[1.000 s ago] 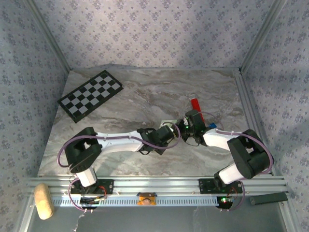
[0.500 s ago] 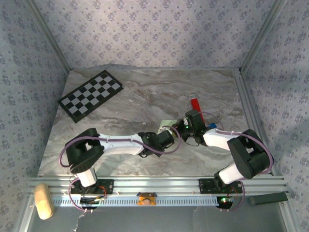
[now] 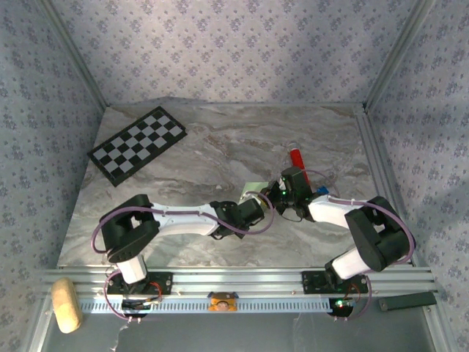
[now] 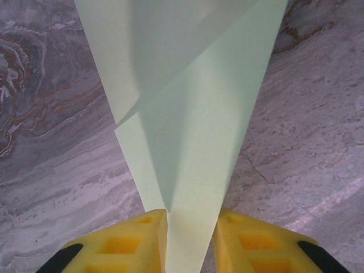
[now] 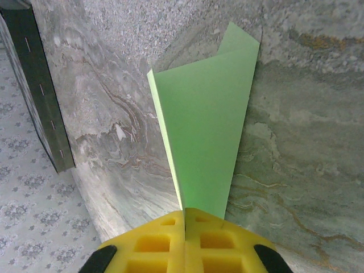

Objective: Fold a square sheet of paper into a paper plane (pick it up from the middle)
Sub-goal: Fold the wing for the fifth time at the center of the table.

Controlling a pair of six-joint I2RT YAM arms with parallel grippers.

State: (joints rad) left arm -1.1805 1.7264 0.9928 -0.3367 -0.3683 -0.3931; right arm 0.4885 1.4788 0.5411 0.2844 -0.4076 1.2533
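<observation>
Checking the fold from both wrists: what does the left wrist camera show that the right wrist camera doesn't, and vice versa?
Left wrist: the left end effector, yellow fingers apart, the narrow end of the light green paper running between them, and a folded flap overlapping the layer beneath. Right wrist: the right end effector shut on the paper, a crease running away from the pinch, plus a dark frame strip and patterned wallpaper. Both: the same paper tapering toward yellow fingers, over the marble table.
</observation>
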